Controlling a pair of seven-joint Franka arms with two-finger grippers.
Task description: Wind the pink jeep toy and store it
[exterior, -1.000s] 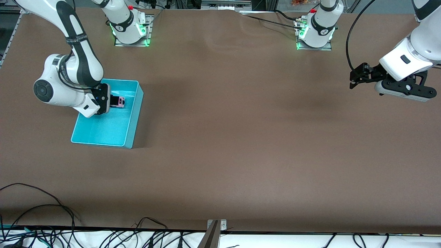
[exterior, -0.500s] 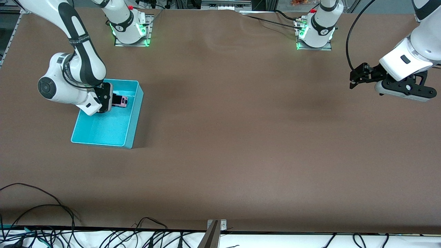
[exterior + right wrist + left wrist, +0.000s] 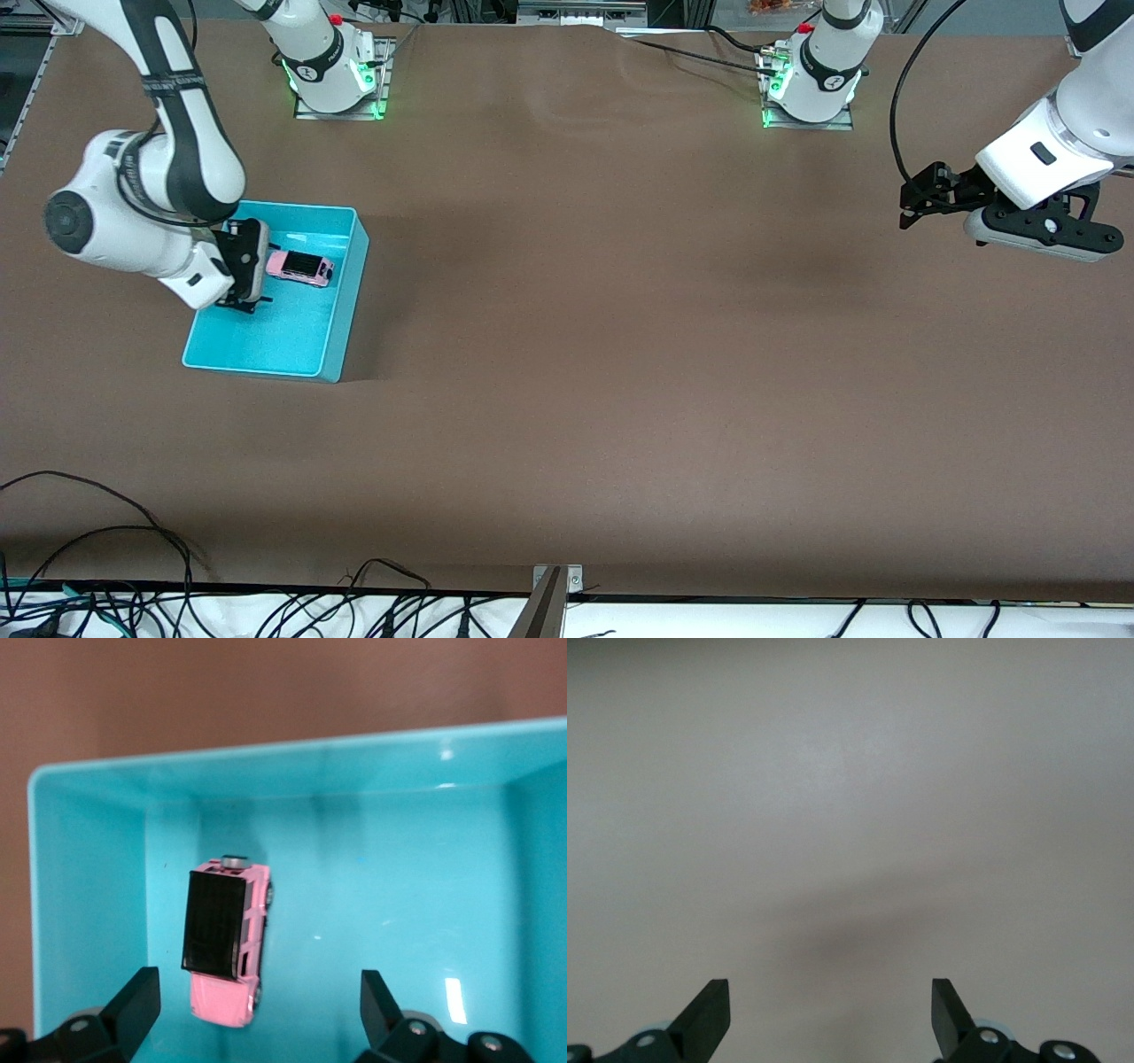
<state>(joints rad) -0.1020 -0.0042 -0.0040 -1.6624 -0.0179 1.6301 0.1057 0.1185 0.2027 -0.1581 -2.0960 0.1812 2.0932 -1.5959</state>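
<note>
Pink jeep toy (image 3: 300, 266) lies in the turquoise bin (image 3: 341, 306) (right gripper (image 3: 241, 266) spread above; left gripper (image 3: 921, 197) waits wide).

A brown table (image 3: 620, 354) carries everything here. A turquoise bin (image 3: 344, 301) sits directly on it, toward the right arm's end. The two arm bases also stand on the table, both farther from the front camera than the bin: the right arm's base (image 3: 332, 66) close above it in the front view, the left arm's base (image 3: 811, 80) well apart from it.
</note>
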